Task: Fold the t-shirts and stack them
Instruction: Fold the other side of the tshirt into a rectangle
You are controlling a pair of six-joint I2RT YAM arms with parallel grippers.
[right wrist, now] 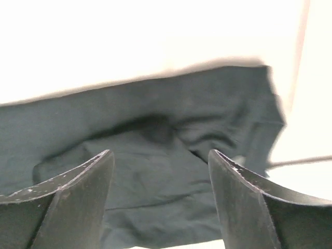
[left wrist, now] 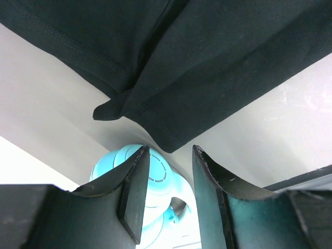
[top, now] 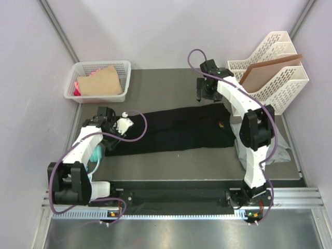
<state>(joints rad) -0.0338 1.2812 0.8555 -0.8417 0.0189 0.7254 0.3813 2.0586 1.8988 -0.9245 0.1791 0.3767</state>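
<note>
Black t-shirt (top: 171, 129): lay folded into a long band across the middle of the dark mat (top: 166, 85), with a small print (top: 220, 124) near its right end

Left gripper (left wrist: 168, 192): released, fingers a little apart with nothing between them, poised over the band's left corner; a teal plastic object (left wrist: 148, 168) showed through the gap

Right gripper (right wrist: 161, 192): released, fingers wide apart and holding nothing, over the rumpled far right edge of the black cloth

Light grey t-shirt (top: 282, 154): lay crumpled at the mat's right edge, just beside the black one; the right arm (top: 254, 129) stood in front of it and hid most of it

White mesh basket (top: 80, 67): stood at the far left corner, well apart from the shirts, holding a brown sheet (top: 104, 83) and a pink item (top: 78, 88)

White file rack (top: 288, 83): stood at the far right, with a stiff brown board (top: 264, 72) leaning in one slot, near the right gripper
</note>
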